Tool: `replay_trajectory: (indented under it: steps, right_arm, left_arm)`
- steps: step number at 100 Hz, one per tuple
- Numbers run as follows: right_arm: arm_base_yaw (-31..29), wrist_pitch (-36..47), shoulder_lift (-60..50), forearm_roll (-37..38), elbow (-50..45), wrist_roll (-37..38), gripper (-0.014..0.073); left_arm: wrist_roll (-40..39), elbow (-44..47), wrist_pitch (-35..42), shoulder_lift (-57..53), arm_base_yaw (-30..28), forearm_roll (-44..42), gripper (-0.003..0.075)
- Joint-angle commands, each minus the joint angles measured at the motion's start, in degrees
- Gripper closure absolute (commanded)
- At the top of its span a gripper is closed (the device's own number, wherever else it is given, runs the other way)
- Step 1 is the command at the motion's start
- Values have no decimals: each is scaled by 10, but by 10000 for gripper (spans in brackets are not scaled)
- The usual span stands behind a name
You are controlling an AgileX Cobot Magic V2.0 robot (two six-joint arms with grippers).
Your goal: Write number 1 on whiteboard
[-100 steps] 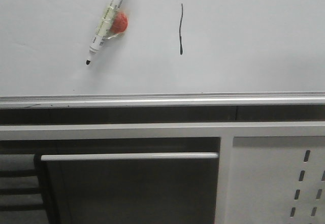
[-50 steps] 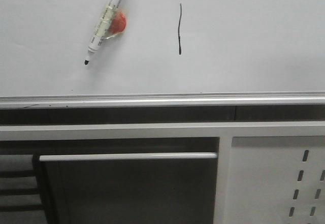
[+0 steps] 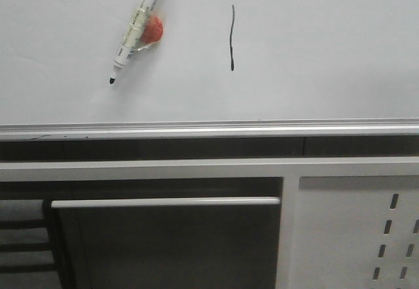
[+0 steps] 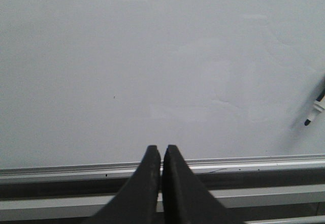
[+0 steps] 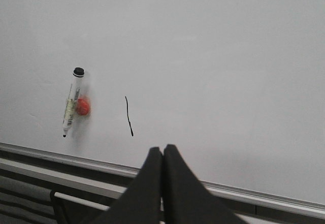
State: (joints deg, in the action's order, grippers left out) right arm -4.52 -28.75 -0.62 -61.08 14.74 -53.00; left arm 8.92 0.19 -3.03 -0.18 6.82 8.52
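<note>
Whiteboard (image 3: 314, 53) plain glossy white, silver edge rail. Number 1 (image 3: 232, 37) thin black stroke. Marker (image 3: 135, 30) white barrel, black tip, yellowish label; red-orange blob (image 3: 152, 29) on barrel. Perforated panel (image 3: 357, 233) white, dark slots. Both pairs of jaws black.

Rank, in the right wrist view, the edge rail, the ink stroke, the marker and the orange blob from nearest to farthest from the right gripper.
From the right gripper:
1. Edge rail, just beside the jaws.
2. Ink stroke, farther up the whiteboard.
3. Orange blob and marker, touching, beyond the stroke; too close to rank.
</note>
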Motion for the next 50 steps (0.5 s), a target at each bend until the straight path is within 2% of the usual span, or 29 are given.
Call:
replay_trajectory:
  steps: [1, 13, 50]
  right_arm:
    - [-2, 29, -1, -20, 15, -3, 658]
    - [-2, 29, -1, -20, 15, -3, 658]
    - [-2, 29, -1, -20, 15, -3, 658]
  left_arm:
    - [-19, 24, 30, -14, -4, -6, 741]
    - [-19, 24, 23, -14, -4, -29, 741]
    - [-19, 23, 13, -13, -4, -29, 741]
